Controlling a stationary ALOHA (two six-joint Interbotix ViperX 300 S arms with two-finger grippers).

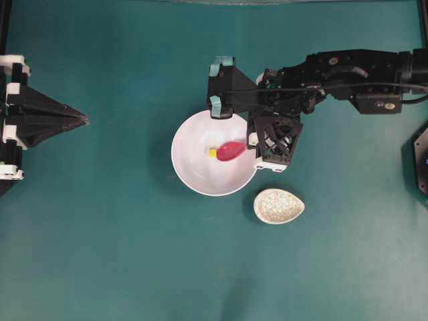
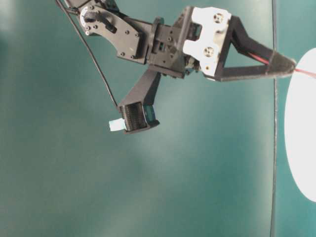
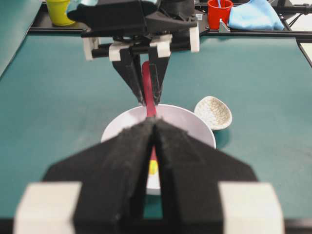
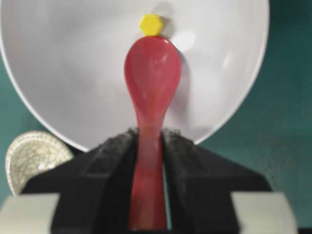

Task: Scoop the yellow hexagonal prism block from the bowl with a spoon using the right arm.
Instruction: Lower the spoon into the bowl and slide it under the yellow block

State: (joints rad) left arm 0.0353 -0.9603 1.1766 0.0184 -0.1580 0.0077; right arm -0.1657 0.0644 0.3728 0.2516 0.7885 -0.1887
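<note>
Right wrist-mounted view puts the yellow hexagonal prism block [image 4: 150, 25] right at the tip of the spoon [image 4: 151, 97], lying on the floor of the bowl [image 4: 58, 73], a little past the middle toward the far wall. The block looks to be touching the scoop's front edge or just short of it; I cannot tell which. It is not in the scoop yet.

My right gripper [image 4: 148, 146] is clamped on the spoon's handle, a finger pressed to each side, the scoop reaching out ahead of me and its hollow facing up. From overhead the spoon comes into the bowl from my side, with the block at its far end.

So I judge this to be the scooping step itself: spoon is in the bowl and lined up, block not yet loaded. The next move calls for getting the lip under the block, sliding forward low along the bowl's floor, perhaps pinning the block against the rising wall so it tips in instead of skating away, then levelling the scoop before lifting.

The speckled spoon rest [image 1: 279, 205] sits just beside the bowl. My left gripper [image 1: 81, 120] waits well apart, fingers [image 3: 122, 161] pressed together on nothing.
</note>
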